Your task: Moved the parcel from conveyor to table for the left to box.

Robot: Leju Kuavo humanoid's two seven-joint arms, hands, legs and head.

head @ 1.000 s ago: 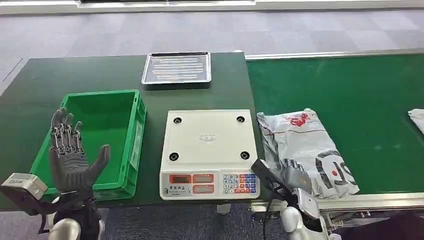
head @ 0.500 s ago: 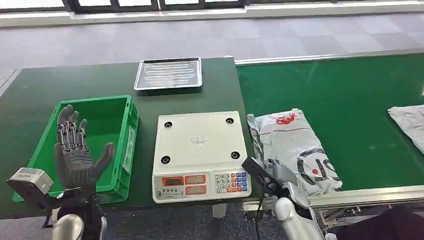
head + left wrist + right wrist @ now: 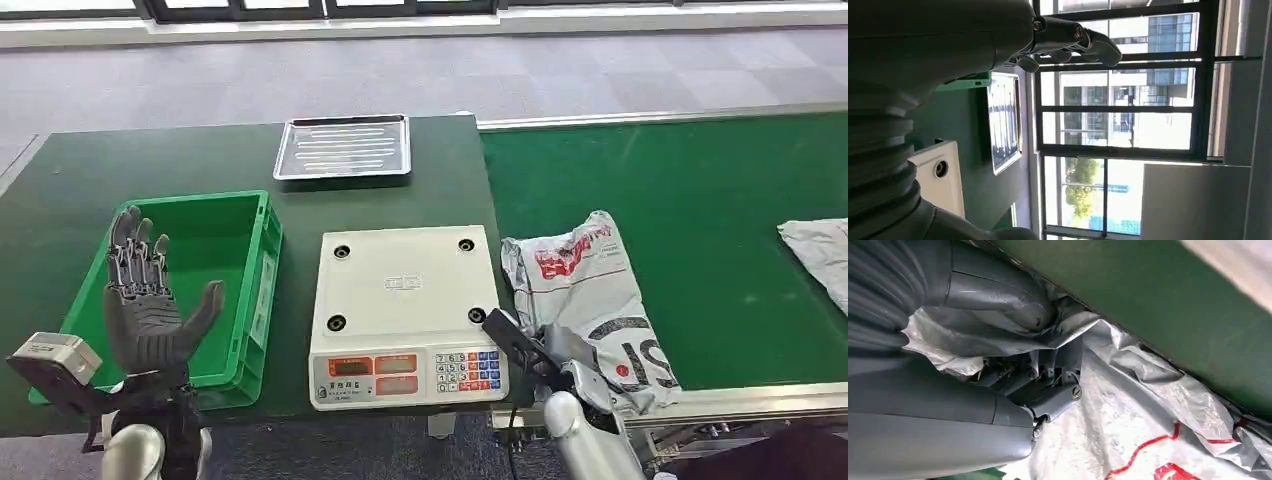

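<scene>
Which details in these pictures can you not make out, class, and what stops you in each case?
- Scale: display figures and key labels, too small in the head view.
- Second parcel: cut off by the head view's right edge.
- Right hand: its fingers are buried in folds of the grey parcel in the right wrist view.
- Green crate: near corner hidden behind the raised left hand in the head view.
- Metal tray: seen at a slant in the left wrist view.

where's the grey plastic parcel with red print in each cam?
Head view: the grey plastic parcel with red print lies on the green conveyor belt, right of the white scale, near end at the right hand.
Left wrist view: not in it.
Right wrist view: crumpled film around the hand's fingers.
Shared landmark: the belt.
</scene>
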